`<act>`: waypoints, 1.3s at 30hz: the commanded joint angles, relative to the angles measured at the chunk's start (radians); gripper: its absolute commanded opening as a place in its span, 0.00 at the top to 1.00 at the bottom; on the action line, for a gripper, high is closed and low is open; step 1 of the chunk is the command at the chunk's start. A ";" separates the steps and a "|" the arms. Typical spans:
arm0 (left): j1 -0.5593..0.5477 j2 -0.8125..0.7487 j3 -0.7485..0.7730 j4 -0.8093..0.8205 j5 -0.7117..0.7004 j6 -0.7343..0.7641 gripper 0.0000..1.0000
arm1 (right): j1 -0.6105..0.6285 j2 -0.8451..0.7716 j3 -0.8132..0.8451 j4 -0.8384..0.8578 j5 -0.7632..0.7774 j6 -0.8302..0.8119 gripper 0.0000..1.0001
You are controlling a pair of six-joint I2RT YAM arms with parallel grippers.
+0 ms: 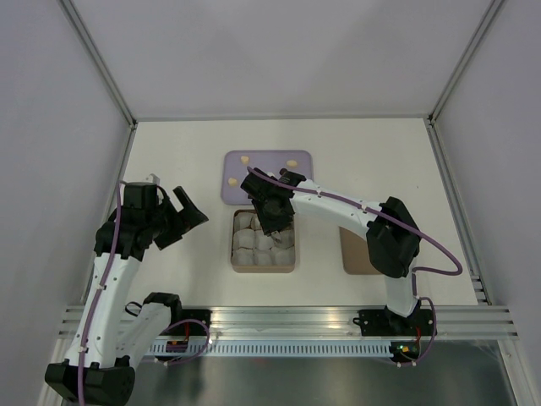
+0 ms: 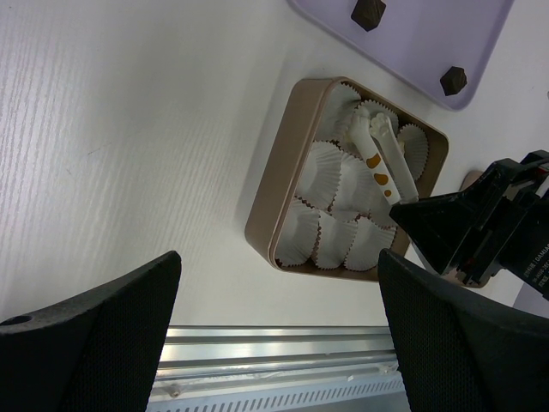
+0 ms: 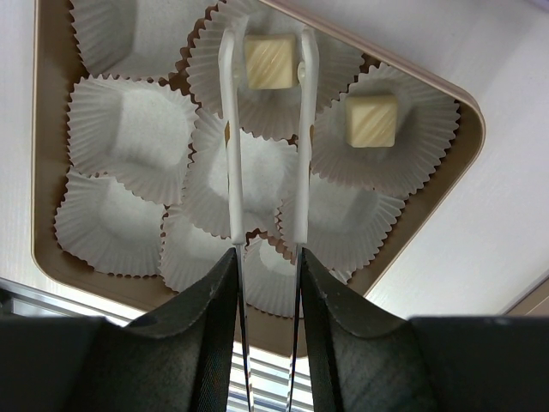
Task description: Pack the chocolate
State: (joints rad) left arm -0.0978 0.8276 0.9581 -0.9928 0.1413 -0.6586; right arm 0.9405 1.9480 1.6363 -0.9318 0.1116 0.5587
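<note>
The tan box [image 3: 446,197] holds several white paper cups. My right gripper [image 3: 268,253] is shut on white-tipped tongs [image 3: 230,129], whose tips reach into a far cup. A cream square chocolate [image 3: 268,60] sits in that cup between the tips, with a small gap on its left. A second cream chocolate [image 3: 371,120] lies in the neighbouring cup. On the purple tray [image 1: 267,188] lie cream pieces [image 1: 244,158] [image 1: 292,163]; two dark pieces [image 2: 369,10] [image 2: 453,80] show in the left wrist view. My left gripper [image 1: 188,218] is open and empty, left of the box [image 1: 263,264].
A tan lid [image 1: 353,254] lies right of the box, partly under my right arm. A metal rail [image 1: 287,317] runs along the table's near edge. Grey walls enclose the table on three sides.
</note>
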 commanded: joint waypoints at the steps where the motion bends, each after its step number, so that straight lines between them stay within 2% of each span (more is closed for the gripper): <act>1: -0.003 -0.015 -0.002 0.008 0.023 -0.033 0.00 | 0.006 0.009 0.019 0.002 0.022 0.015 0.61; 10: -0.003 -0.021 0.002 0.000 0.029 -0.047 0.00 | 0.007 -0.007 0.108 -0.047 0.056 0.006 0.65; 20: -0.003 -0.038 0.005 -0.001 0.046 -0.082 0.00 | 0.001 -0.122 0.157 -0.081 0.065 0.043 0.66; 30: -0.005 -0.016 0.037 -0.012 0.041 -0.087 0.00 | -0.015 -0.166 0.215 -0.091 0.003 0.050 0.66; 39: -0.005 0.004 0.053 -0.012 0.040 -0.087 0.00 | -0.207 -0.112 0.310 -0.056 0.002 0.014 0.66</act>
State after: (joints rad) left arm -0.0982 0.8280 0.9714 -0.9997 0.1596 -0.7147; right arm 0.8032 1.8317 1.8870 -1.0042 0.1013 0.5873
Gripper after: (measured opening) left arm 0.993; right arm 0.346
